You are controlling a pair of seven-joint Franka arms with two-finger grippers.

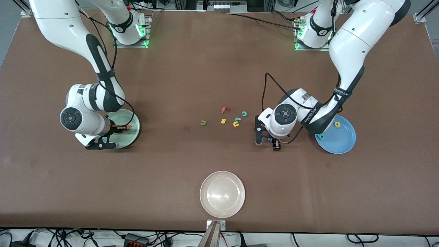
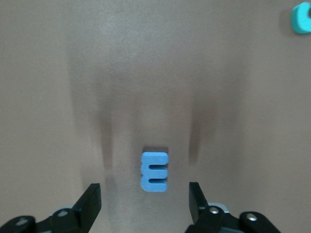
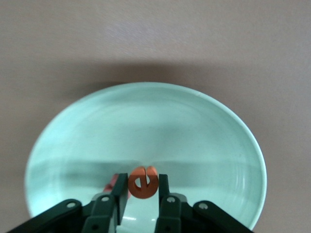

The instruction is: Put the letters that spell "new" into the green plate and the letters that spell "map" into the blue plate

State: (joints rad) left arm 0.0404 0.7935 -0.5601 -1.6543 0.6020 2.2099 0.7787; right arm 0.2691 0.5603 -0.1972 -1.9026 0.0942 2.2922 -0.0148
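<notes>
The blue m (image 2: 154,171) lies flat on the table, beside the blue plate (image 1: 343,144). My left gripper (image 2: 145,201) stands open around it, a finger on either side, neither touching. On the blue plate lie the yellow a (image 1: 337,124) and the teal p (image 1: 320,137). My right gripper (image 3: 142,194) is shut on the orange e (image 3: 143,182), low over the green plate (image 3: 194,126). The pinkish-red w (image 1: 128,127) lies in that plate beside the fingers. The green n (image 1: 203,122) lies on the table among the loose letters.
Mid-table, between the two plates, lie a red f (image 1: 224,109), a yellow s (image 1: 223,120), a teal c (image 1: 244,113) and a yellow u (image 1: 236,124). A whitish-beige plate (image 1: 222,194) stands near the table's front edge.
</notes>
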